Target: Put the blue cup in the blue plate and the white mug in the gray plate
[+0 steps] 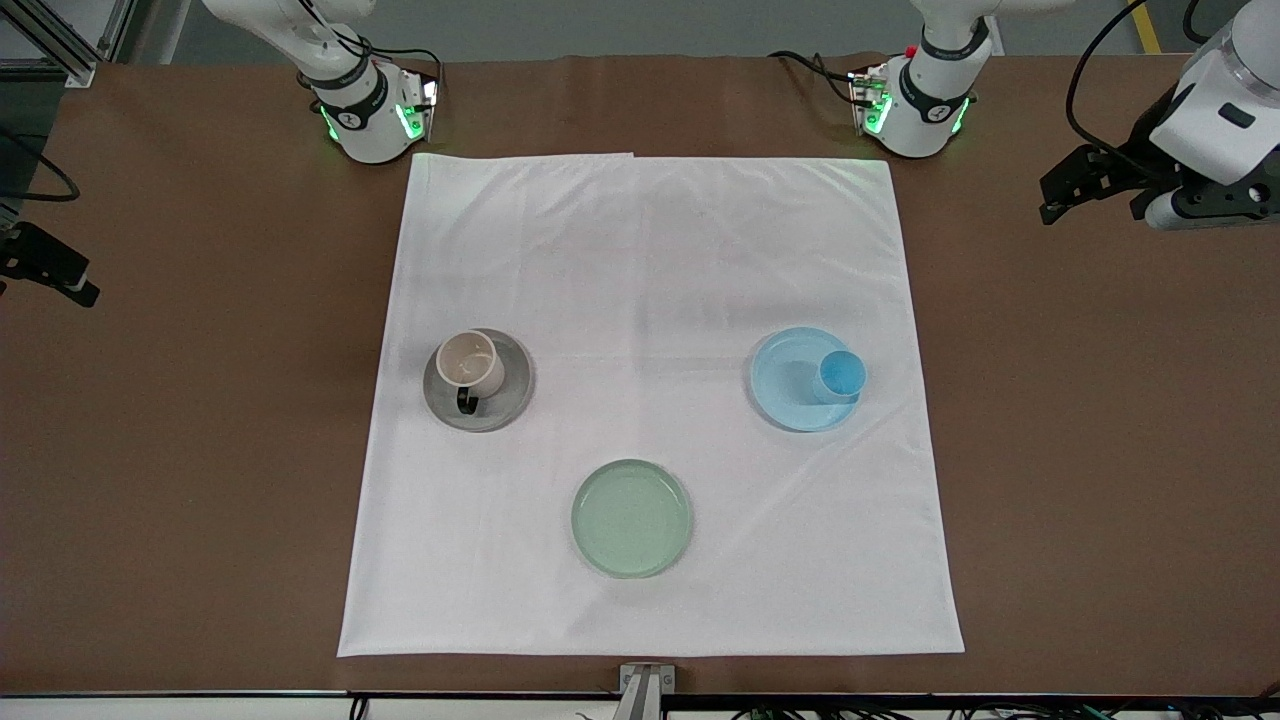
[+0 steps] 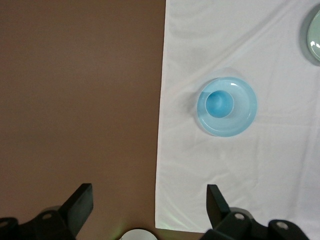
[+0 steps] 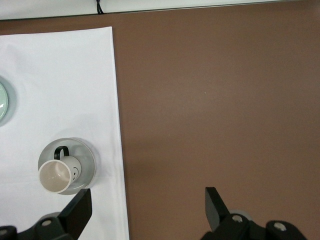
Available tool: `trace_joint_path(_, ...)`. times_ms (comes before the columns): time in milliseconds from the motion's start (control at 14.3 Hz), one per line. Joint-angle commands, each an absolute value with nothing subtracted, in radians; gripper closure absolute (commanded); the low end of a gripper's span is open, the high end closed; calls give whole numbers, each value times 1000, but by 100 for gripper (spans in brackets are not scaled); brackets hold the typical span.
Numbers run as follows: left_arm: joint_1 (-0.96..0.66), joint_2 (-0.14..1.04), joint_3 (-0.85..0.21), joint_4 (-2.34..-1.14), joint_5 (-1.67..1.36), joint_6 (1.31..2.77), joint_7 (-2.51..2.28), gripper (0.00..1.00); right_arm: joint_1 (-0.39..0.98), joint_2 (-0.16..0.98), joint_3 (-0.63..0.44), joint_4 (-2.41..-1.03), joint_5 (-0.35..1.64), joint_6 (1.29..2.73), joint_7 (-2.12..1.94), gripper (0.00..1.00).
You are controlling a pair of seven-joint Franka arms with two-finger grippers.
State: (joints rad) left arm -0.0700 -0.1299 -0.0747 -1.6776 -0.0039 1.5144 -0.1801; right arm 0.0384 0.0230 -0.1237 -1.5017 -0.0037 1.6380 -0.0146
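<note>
The white mug (image 1: 470,362) stands upright in the gray plate (image 1: 507,402), its dark handle toward the front camera; both show in the right wrist view, mug (image 3: 56,176) in plate (image 3: 86,156). The blue cup (image 1: 842,375) stands upright in the blue plate (image 1: 783,385), close to its rim; both show in the left wrist view, cup (image 2: 220,104) in plate (image 2: 243,109). My left gripper (image 1: 1085,190) (image 2: 149,200) is open and empty over the bare table at the left arm's end. My right gripper (image 1: 55,268) (image 3: 148,202) is open and empty over the bare table at the right arm's end.
A pale green plate (image 1: 631,517) lies empty on the white cloth (image 1: 650,250), nearer the front camera than the other two plates. The cloth covers the middle of the brown table (image 1: 200,450).
</note>
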Motion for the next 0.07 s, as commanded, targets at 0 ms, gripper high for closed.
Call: trace_joint_path(0,-71,-120,-78,-1654,3,1505,-186,0,29,29,-117,-1482,-2,1626,-14,0)
